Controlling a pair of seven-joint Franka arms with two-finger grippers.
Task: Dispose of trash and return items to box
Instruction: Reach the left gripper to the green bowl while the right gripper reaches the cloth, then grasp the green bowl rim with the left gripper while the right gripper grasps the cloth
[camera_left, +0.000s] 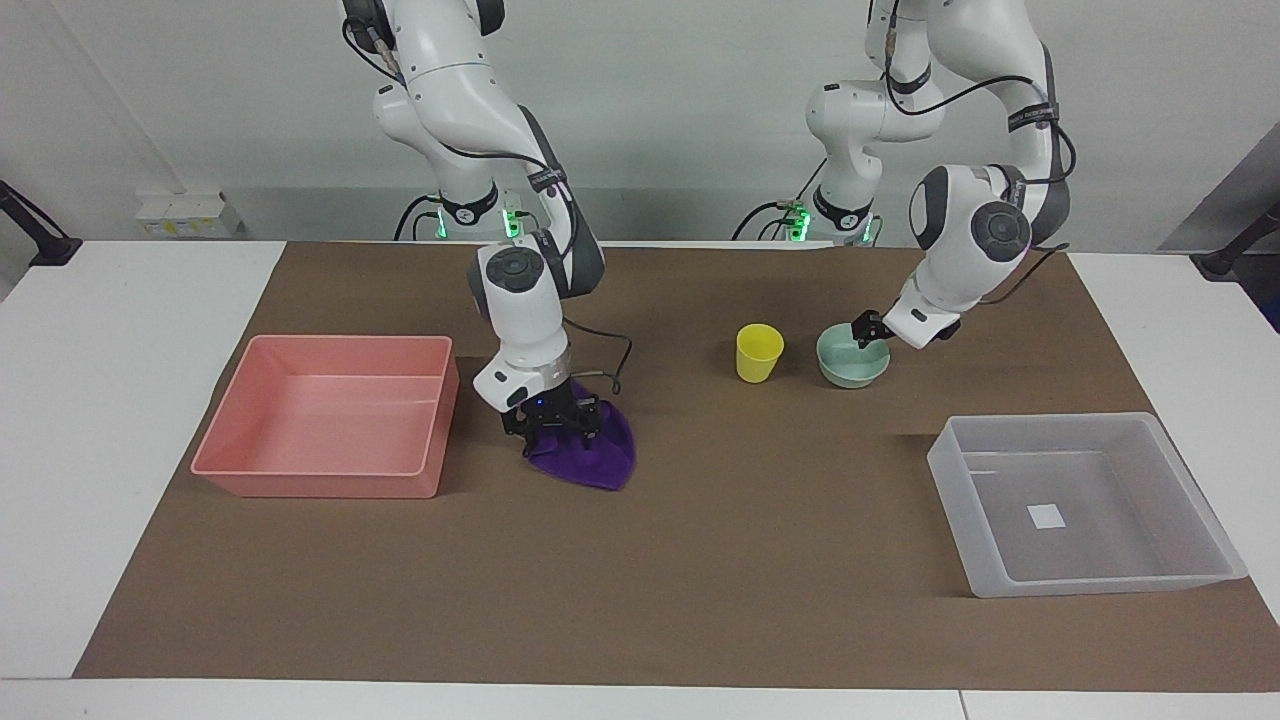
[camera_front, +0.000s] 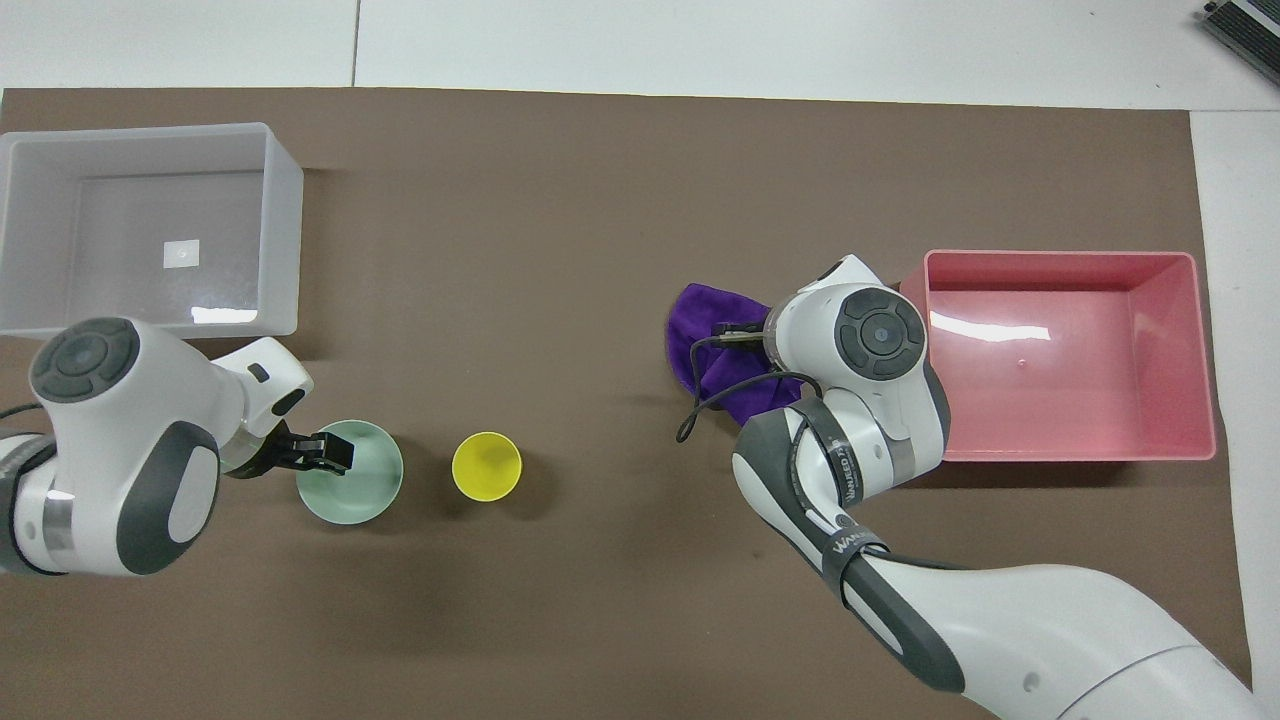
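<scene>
The right gripper (camera_left: 553, 428) is pressed down onto the purple rag (camera_left: 597, 458), its jaws' spread not discernible. The left gripper (camera_left: 862, 333), jaws apart, is set at the mint bowl (camera_left: 848, 362) rim's 2 o'clock edge in the facing view, nothing held.

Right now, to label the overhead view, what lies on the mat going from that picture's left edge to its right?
Translucent tray → mint-green bowl → yellow cup → purple rag → pink tray.

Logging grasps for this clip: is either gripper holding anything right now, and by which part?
Nothing is lifted. The right gripper presses into the purple rag; the left gripper straddles the bowl's rim. Neither grip is confirmed.
</scene>
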